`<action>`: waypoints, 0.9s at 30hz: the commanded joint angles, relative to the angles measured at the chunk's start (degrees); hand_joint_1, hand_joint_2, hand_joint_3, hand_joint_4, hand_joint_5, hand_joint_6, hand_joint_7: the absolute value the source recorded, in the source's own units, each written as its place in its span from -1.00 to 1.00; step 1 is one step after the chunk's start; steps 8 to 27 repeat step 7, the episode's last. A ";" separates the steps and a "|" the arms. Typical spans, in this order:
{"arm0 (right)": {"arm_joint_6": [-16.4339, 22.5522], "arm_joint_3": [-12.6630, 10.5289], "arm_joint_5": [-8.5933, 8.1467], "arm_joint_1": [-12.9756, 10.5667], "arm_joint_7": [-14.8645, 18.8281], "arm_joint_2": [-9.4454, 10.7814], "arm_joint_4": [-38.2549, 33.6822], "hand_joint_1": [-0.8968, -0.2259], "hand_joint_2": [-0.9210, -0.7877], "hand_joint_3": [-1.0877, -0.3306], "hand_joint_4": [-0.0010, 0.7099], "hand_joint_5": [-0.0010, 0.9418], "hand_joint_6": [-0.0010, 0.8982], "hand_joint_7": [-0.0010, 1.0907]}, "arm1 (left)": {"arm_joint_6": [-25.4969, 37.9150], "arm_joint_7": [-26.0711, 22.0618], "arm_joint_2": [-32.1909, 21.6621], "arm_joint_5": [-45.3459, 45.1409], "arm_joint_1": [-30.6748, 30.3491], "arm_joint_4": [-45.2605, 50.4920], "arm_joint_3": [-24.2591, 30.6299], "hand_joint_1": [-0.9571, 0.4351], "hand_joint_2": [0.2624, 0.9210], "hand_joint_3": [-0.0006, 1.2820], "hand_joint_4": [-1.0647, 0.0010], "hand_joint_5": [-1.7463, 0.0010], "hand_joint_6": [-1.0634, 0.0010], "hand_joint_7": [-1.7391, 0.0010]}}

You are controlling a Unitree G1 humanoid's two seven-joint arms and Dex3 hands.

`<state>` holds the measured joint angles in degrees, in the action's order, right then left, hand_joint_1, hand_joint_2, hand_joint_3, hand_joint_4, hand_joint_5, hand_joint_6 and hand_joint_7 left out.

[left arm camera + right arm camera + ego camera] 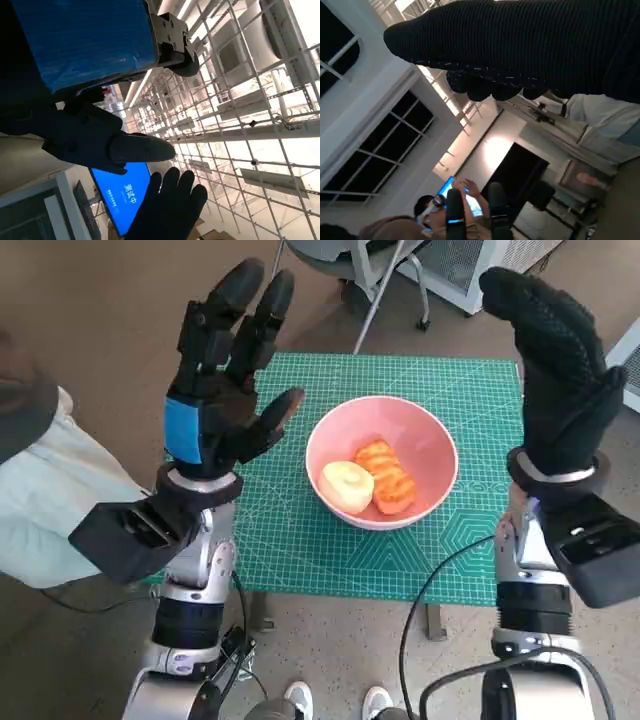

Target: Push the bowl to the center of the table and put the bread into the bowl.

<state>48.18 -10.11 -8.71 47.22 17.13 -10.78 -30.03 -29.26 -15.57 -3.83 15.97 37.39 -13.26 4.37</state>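
Bread in pink bowl, beside a pale round piece at its 9 o'clock. Bowl near centre of green mat. Left hand raised at bowl's 9 o'clock, fingers spread, empty. Right hand raised at 3 o'clock, released, empty.

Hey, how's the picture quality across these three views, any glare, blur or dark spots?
Head view: evenly lit and sharp, the pink bowl clear. Left wrist view: bright ceiling glare, left hand shadowed. Right wrist view: dim and soft, right hand a dark band.
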 commanded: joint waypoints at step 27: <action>-2.24 0.90 0.71 0.22 -1.13 -0.97 0.60 -0.02 -1.00 -0.02 -0.04 -0.99 -1.00 0.39 | 0.36 -1.66 1.02 2.27 0.96 -0.65 1.09 -0.27 1.00 -0.67 0.39 0.99 0.51 0.48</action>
